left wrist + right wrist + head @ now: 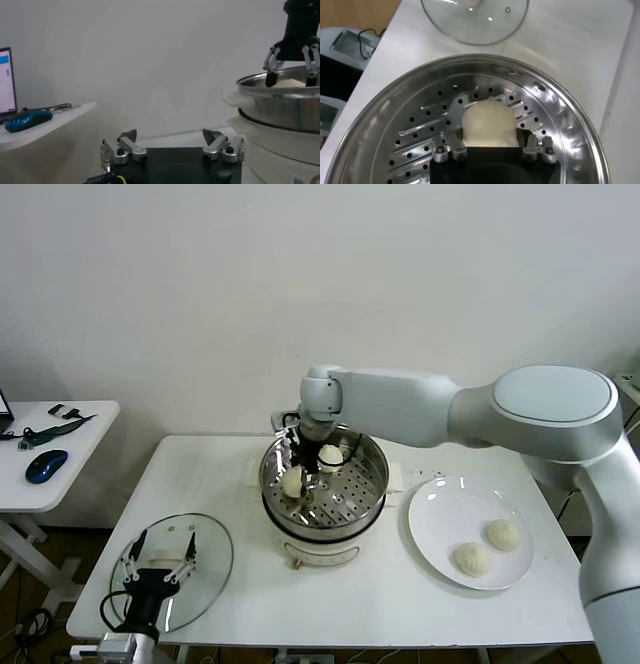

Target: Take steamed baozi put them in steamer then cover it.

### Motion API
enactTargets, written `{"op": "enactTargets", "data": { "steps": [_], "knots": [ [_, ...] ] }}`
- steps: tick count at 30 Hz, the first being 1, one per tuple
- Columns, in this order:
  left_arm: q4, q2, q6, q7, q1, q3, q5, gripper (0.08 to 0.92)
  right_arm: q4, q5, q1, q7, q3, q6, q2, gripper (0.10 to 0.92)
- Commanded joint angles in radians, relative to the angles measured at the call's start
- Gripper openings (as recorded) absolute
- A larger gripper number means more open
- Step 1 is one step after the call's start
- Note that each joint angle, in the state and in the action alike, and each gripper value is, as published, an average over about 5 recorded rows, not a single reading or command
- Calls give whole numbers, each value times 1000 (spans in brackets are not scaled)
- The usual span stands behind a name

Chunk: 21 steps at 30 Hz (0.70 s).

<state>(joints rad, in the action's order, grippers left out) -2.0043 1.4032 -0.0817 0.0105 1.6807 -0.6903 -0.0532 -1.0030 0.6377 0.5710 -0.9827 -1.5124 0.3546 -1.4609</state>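
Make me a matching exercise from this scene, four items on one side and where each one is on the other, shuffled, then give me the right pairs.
Things:
1. glass lid
2. right gripper
3. white plate
4. blue mouse

Places:
A. on the small side table at the robot's left
B. inside the steamer, at a baozi
C. flat on the table, under the left gripper
D. right of the steamer, holding two baozi

Pairs: 1-C, 2-B, 3-D, 4-A
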Motion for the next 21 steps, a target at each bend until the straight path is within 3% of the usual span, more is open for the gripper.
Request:
{"op": "enactTargets", "data": {
  "steps": [1,10,21],
  "knots": [
    [-1,4,4,0,-2,0,-4,823,5,-15,-19,4,1,6,-18,803],
    [-7,5,12,3,-4,0,-7,823,-117,1,90,-20,23,-2,119,823],
    [-8,8,9,2,4,2,-4,823,-403,-14,286,-101,-22,-38,529,823]
  ]
}}
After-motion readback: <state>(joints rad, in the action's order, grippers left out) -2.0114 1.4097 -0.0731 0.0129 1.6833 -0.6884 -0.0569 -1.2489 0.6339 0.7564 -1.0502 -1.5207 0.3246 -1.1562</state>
